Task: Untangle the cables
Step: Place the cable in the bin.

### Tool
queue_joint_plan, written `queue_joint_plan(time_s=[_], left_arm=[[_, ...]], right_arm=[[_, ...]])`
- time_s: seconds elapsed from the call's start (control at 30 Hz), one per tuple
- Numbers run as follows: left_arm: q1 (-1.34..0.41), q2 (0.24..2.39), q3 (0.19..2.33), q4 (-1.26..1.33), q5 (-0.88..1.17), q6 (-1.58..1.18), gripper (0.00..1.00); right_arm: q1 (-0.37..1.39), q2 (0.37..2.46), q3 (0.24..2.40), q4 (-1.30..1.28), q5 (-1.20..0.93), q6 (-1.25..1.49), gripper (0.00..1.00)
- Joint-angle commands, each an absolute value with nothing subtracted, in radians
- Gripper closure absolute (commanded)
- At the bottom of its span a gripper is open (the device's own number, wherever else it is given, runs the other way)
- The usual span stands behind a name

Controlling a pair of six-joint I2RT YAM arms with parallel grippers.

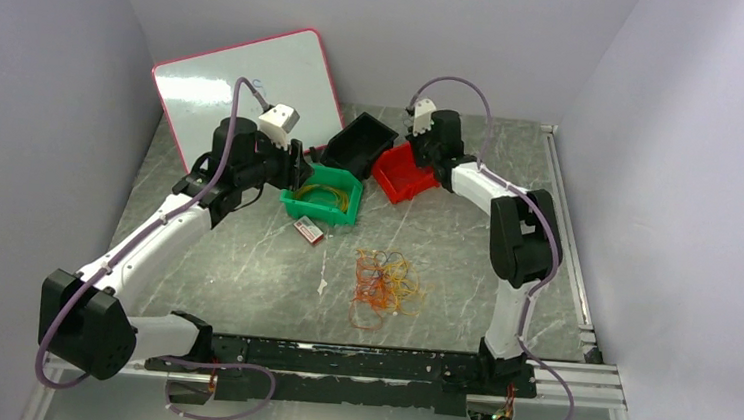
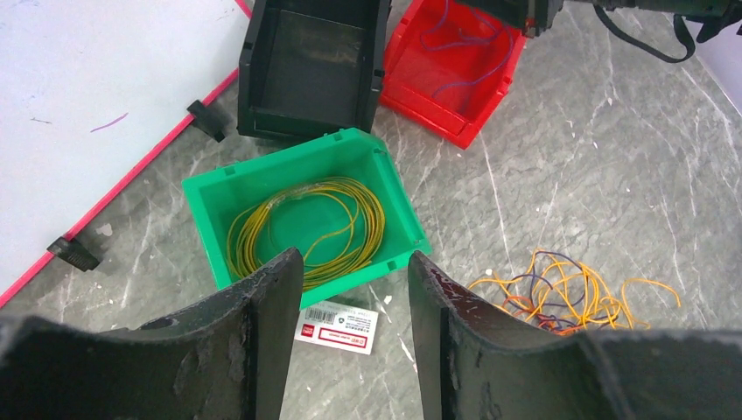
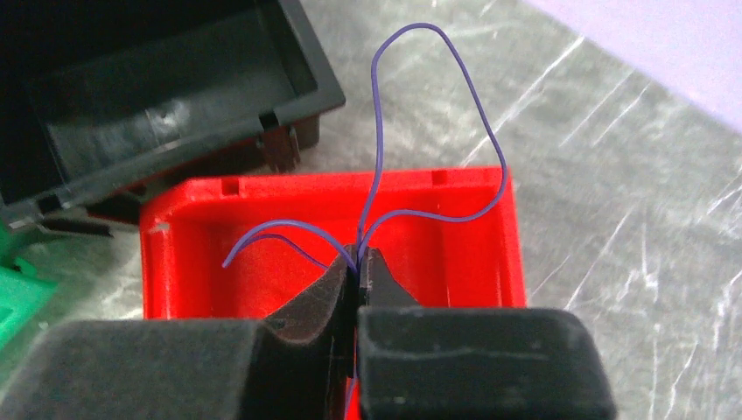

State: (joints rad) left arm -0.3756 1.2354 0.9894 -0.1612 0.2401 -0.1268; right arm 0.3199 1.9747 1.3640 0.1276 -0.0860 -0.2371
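The white card (image 2: 337, 325) shows a barcode and red patch, its print too small to read.

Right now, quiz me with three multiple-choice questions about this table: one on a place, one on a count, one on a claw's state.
1. The yellow coil lies in: A the black bin, B the red bin, C the green bin.
2. Plastic bins on the table: A three, B two, C five.
3. The right claw is: A open and empty, B shut on a purple cable, C shut on a card.
Answers: C, green walls surround it; A, one green, one black, one red; B, it pinches that cable above the red bin.
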Motion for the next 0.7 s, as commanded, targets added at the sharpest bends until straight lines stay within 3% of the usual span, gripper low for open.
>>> queue_joint_plan(time_s=[0.0,0.47,0.67], left_arm=[[-0.365,1.234,0.995,-0.143,0.263,-0.114,0.47],[-0.365,1.234,0.998,-0.149,0.261,-0.112,0.48],[-0.364,1.235,1.002,-0.155,0.258,-0.108,0.48]], right_arm=[[0.313,2.013,1.395,0.007,-0.054,-0.225,0.97],[0.312,2.124,1.519,-0.116,-0.021,-0.189,0.9],[0.311,2.139,1.559,-0.146,-0.019,-0.19,0.75]])
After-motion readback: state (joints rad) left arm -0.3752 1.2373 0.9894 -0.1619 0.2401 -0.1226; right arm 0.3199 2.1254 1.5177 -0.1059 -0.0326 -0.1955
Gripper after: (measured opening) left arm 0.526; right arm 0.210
